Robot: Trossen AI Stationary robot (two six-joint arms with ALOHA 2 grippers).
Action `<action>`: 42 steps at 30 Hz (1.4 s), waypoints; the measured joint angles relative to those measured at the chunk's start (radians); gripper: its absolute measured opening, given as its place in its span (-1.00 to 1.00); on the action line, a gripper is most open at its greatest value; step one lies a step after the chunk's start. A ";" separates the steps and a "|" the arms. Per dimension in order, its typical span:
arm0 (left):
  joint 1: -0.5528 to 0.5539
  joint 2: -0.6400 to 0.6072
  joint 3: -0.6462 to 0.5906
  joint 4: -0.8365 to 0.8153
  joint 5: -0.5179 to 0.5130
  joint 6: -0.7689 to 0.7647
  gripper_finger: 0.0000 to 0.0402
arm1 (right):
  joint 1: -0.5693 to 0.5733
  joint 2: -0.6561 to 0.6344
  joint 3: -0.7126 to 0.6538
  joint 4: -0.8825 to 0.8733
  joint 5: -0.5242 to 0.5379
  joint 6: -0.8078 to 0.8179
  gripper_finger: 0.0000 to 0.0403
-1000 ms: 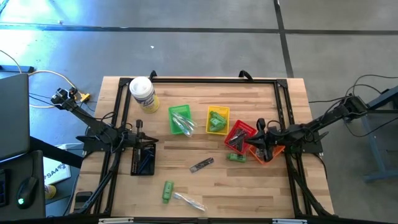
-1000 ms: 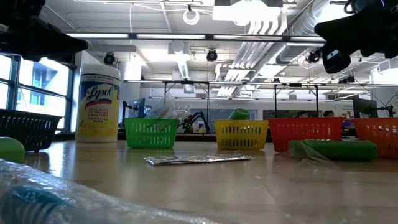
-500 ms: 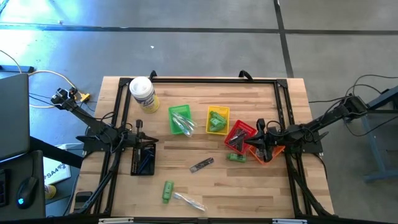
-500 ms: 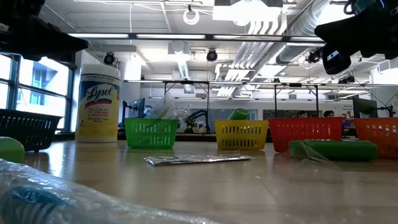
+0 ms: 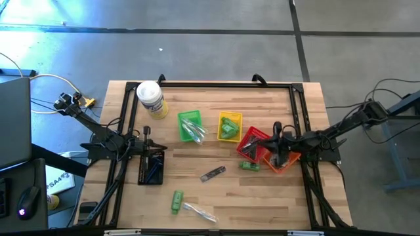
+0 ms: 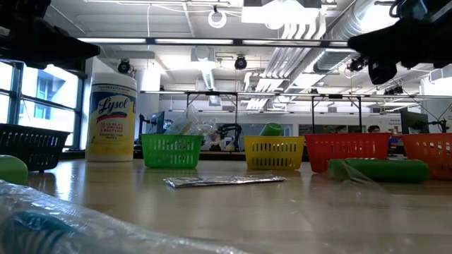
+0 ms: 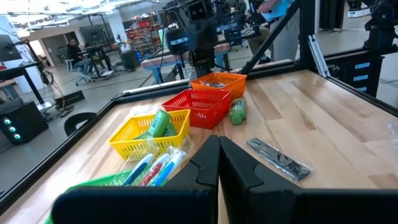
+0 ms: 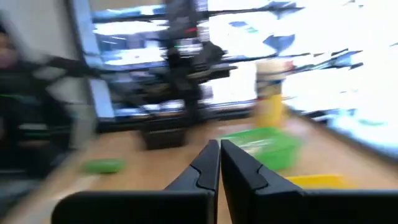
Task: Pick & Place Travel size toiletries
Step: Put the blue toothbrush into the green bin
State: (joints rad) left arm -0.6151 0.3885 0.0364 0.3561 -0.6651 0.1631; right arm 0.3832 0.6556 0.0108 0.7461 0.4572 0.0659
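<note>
**Right arm hanging over the baskets, loose items waiting toward lower centre**

High view: The right gripper (image 5: 276,134) is hovering at centre right, over the seam between the red basket (image 5: 252,142) and the orange basket (image 5: 283,161). The left gripper (image 5: 147,136) is waiting at centre left, just above the black basket (image 5: 151,167). Four toiletries are lying loose on the table (image 5: 262,196): a green tube (image 5: 249,166) just below the red basket, a grey packet (image 5: 212,174) at centre with its long axis running lower left to upper right, a green bottle (image 5: 176,201) lying top to bottom at lower centre, and a clear packet (image 5: 198,211) just right of it. The green tube is nearest the right gripper, below and left of it; the bottle and clear packet are sitting nearer the left arm. Open wood is surrounding the grey packet on all sides; the clear packet is lying close to the table's lower edge.

Low view: The grey packet (image 6: 224,180) is lying flat, mid frame; the green tube (image 6: 378,170) is lying lengthwise at right, in front of the red basket.

Left wrist view: The left fingers (image 7: 239,171) are pressing together, holding nothing.

Right wrist view: The right fingers (image 8: 241,168) are likewise closed and empty, so they would need opening before any grasp.
</note>
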 joint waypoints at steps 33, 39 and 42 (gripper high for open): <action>0.000 0.000 0.000 0.000 0.000 -0.014 -1.00 | -0.045 0.000 0.001 0.050 -0.431 -0.114 -0.96; 0.000 0.000 0.000 0.039 -0.001 -0.018 -1.00 | -0.045 0.000 0.001 0.137 -0.470 -0.156 -0.96; 0.000 0.000 0.000 0.076 -0.007 -0.049 -1.00 | -0.044 0.006 0.021 0.189 -0.429 -0.091 -0.96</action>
State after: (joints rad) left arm -0.6151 0.3882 0.0364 0.4322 -0.6724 0.1144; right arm 0.3388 0.6619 0.0315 0.9346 0.0286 -0.0256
